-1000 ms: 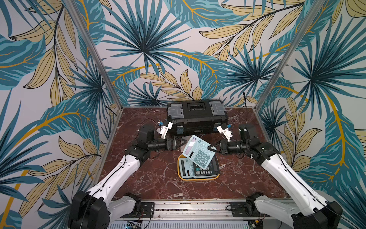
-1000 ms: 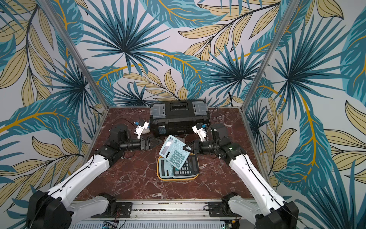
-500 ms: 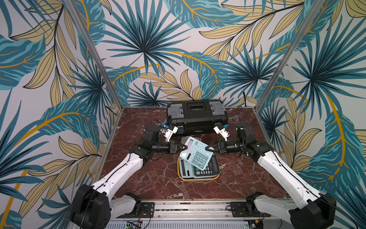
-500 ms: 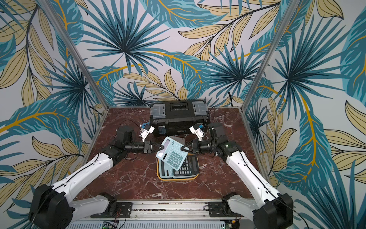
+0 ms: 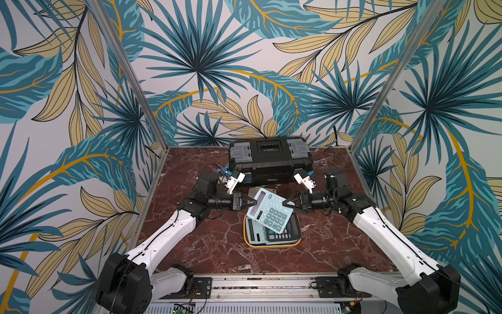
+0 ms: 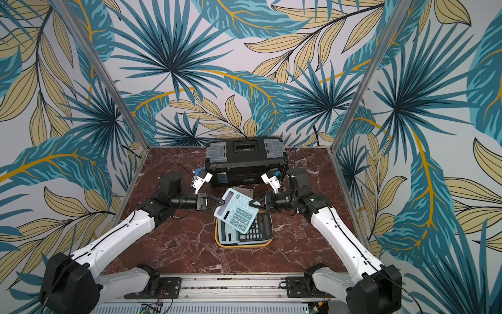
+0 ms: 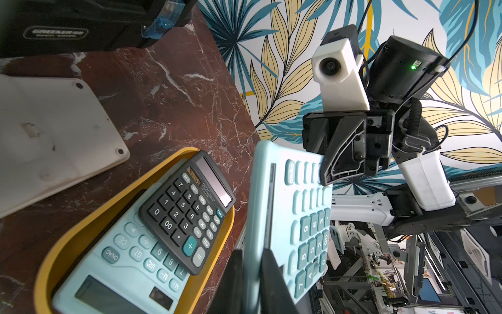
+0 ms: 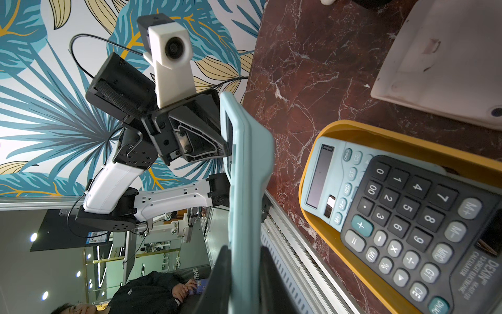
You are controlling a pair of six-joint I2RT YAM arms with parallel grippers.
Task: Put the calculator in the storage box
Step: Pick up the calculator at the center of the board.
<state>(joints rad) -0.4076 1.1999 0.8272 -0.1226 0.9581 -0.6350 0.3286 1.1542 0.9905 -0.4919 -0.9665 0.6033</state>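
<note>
1. At my left side, my left tool (image 5: pixel 252 203) is clamped tight on the display end of the pale-blue calculator (image 5: pixel 270 213). The left wrist view shows both fingers flat against its edge.
2. Between my two tools the calculator hangs tilted, keys up, over the far part of the storage box (image 5: pixel 271 245). It is not in the box yet.
3. Beneath it, the storage box sits on the bench (image 5: pixel 206 239). It already holds a second pale-blue calculator (image 5: pixel 255 235) with a black calculator (image 5: pixel 286 233) lying across it. I judge mine must go on top of that pile.
4. At my right, my right tool (image 5: pixel 288 201) is shut on the opposite side of the same calculator. The pick-up looks done to me, and lowering and letting go are left.
5. Behind the box, a white calculator (image 7: pixel 54 130) lies face down on the bench, in front of the black toolbox (image 5: pixel 269 160). It may be waiting its turn.
6. As for writing, the held calculator has a key marked "ON/AC". The black one reads "DEXIN" and "ELECTRONIC CALCULATOR", with keys "M+", "MRC", "GT", "CE" and "MU". The toolbox badge is too blurred for me to read.
</note>
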